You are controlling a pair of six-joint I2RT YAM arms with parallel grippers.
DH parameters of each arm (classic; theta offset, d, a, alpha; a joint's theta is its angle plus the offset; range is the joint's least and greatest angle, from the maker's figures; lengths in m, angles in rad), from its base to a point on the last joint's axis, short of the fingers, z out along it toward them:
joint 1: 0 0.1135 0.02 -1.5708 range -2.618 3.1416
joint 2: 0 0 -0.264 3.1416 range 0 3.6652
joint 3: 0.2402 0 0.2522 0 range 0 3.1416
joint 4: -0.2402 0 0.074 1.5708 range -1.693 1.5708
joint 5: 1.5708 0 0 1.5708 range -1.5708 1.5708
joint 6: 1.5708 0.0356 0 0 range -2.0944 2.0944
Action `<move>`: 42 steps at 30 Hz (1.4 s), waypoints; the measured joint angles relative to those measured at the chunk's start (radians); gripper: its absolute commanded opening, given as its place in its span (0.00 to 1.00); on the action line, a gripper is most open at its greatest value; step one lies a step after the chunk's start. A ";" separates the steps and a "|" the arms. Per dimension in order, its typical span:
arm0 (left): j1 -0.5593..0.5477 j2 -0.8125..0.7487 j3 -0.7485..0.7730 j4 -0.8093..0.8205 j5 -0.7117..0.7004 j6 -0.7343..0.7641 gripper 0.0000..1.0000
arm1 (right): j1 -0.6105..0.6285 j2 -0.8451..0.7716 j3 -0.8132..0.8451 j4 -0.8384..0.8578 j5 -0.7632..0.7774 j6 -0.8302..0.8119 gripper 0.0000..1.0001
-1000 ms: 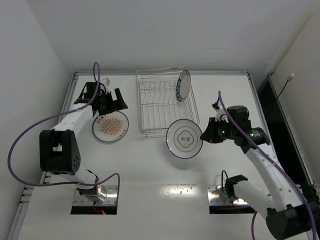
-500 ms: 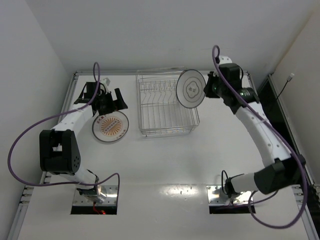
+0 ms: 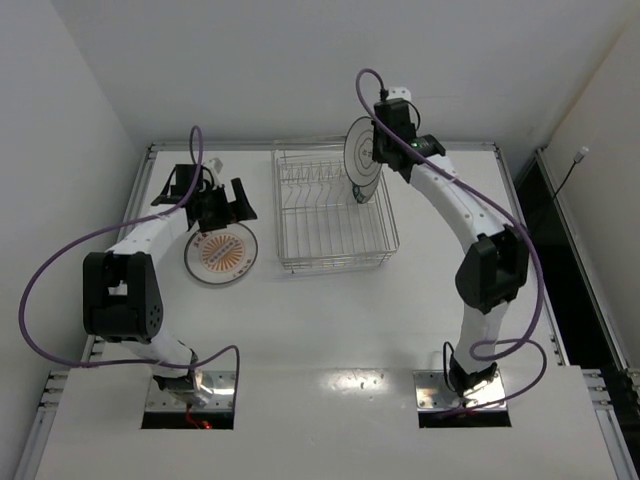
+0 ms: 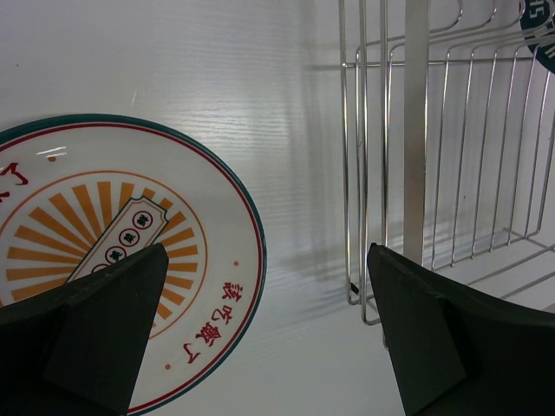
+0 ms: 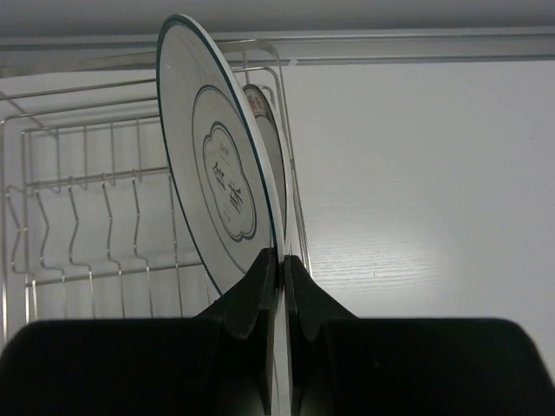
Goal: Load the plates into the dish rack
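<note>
The right gripper [image 5: 277, 260] is closed tight on the right-hand rim of a white plate [image 5: 217, 173], which stands on edge out to the left of its fingers. The rack [image 3: 336, 264] lies below and beyond it. A second white plate [image 5: 272, 152] already stands in the rack, just behind the held one and almost touching it. To seat the held plate well, I would keep it upright and line its edge up with a free slot on the near side of the standing plate. It should then go straight down, not swing sideways into its neighbour. The fingers should let go only once the rim rests on the bottom wires. The left gripper [image 4: 267, 260] is spread wide and holds nothing. Under and to the left of its fingers, an orange plate [image 4: 130, 225] lies flat on the table [image 3: 300, 340], and the rack's side is off to its right. By count there are three plates: one held, one racked and one waiting. There is one rack.
</note>
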 measured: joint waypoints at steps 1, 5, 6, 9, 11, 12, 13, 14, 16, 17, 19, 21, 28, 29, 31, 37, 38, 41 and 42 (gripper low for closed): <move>0.000 0.002 0.001 0.000 0.001 0.000 0.99 | 0.009 0.023 0.018 -0.005 0.020 -0.004 0.00; 0.000 0.008 0.002 0.000 0.006 0.000 0.99 | 0.050 0.103 0.089 -0.007 0.114 -0.026 0.00; 0.000 0.010 0.002 -0.001 0.006 0.000 0.99 | 0.058 0.117 0.102 -0.005 0.135 -0.031 0.00; 0.000 0.012 0.002 0.000 0.009 0.000 0.99 | 0.086 0.141 0.119 -0.003 0.196 -0.046 0.00; 0.000 0.017 0.007 -0.003 0.010 0.000 0.99 | 0.098 0.148 0.122 -0.002 0.230 -0.054 0.00; 0.000 0.020 0.011 -0.002 0.010 0.000 0.99 | 0.103 0.150 0.122 -0.003 0.240 -0.056 0.00; 0.000 0.022 0.013 0.000 0.010 0.000 0.99 | 0.108 0.150 0.122 -0.003 0.254 -0.056 0.00; 0.000 0.023 0.013 0.000 0.010 0.000 0.99 | 0.109 0.150 0.123 -0.003 0.264 -0.057 0.00; 0.000 0.023 0.013 -0.001 0.013 0.000 0.99 | 0.108 0.150 0.126 -0.002 0.290 -0.056 0.00; 0.000 0.023 0.013 -0.001 0.013 0.000 0.99 | 0.107 0.150 0.128 -0.002 0.303 -0.057 0.00; 0.000 0.023 0.013 -0.001 0.014 0.000 0.99 | 0.107 0.150 0.130 -0.002 0.323 -0.060 0.00; 0.000 0.023 0.013 -0.001 0.014 0.000 0.99 | 0.106 0.150 0.130 -0.002 0.343 -0.060 0.00; 0.000 0.023 0.013 -0.001 0.021 0.000 0.99 | 0.106 0.150 0.135 -0.005 0.357 -0.071 0.00; 0.000 0.023 0.013 -0.001 0.021 0.000 0.99 | 0.106 0.150 0.136 -0.006 0.356 -0.071 0.00; 0.000 0.023 0.013 -0.001 0.021 0.000 0.99 | 0.106 0.150 0.136 -0.006 0.346 -0.070 0.00; 0.000 0.023 0.013 -0.001 0.021 0.000 0.99 | 0.111 0.192 0.136 -0.014 0.319 -0.061 0.00; 0.000 0.023 0.013 -0.001 0.021 0.000 0.99 | 0.114 0.202 0.135 -0.019 0.315 -0.058 0.00; 0.000 0.023 0.013 -0.001 0.021 0.000 0.99 | 0.126 0.224 0.125 -0.031 0.302 -0.048 0.00; 0.000 0.023 0.013 -0.001 0.021 0.000 0.99 | 0.129 0.226 0.118 -0.036 0.300 -0.043 0.00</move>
